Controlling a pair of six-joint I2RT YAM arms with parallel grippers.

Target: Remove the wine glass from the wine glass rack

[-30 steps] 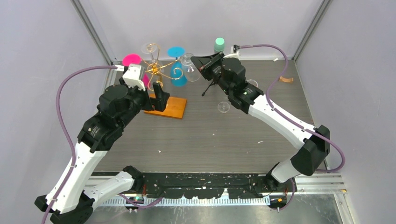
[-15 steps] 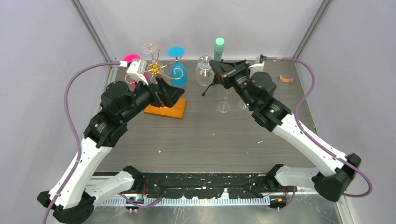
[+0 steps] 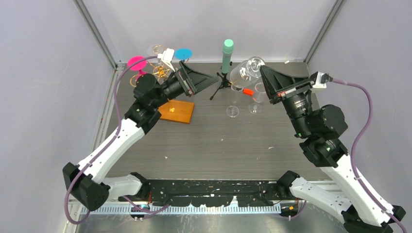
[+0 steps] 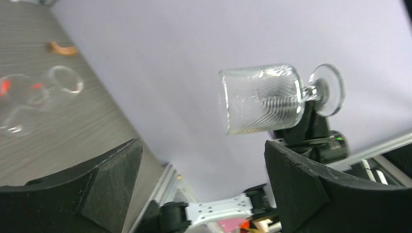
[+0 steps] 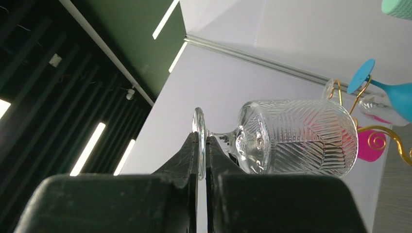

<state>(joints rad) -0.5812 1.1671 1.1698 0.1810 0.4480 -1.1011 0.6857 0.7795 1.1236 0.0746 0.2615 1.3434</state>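
Observation:
The wine glass rack [image 3: 161, 71] is a gold wire stand on an orange-brown wooden base [image 3: 180, 112] at the back left. It still carries a pink glass [image 3: 137, 62], a blue glass [image 3: 183, 53] and a clear one [image 3: 156, 48]. My right gripper [image 3: 264, 69] is shut on the foot of a ribbed clear wine glass [image 3: 241, 74]. It holds the glass on its side in the air, well right of the rack. In the right wrist view the foot [image 5: 198, 141] is pinched between the fingers [image 5: 187, 160]. My left gripper [image 3: 206, 80] is open and empty, raised beside the rack and facing the held glass [image 4: 262, 99].
A mint-green cylinder on a black tripod [image 3: 227, 51] stands at the back centre. Two clear glasses [image 3: 232, 110] [image 3: 255, 108] stand on the table below the held glass. A small orange piece [image 4: 63, 48] lies near the far right edge.
The right arm has pulled the clear glass away from the rack, rightward and up. The left gripper has risen a little further and swung right, jaws open.

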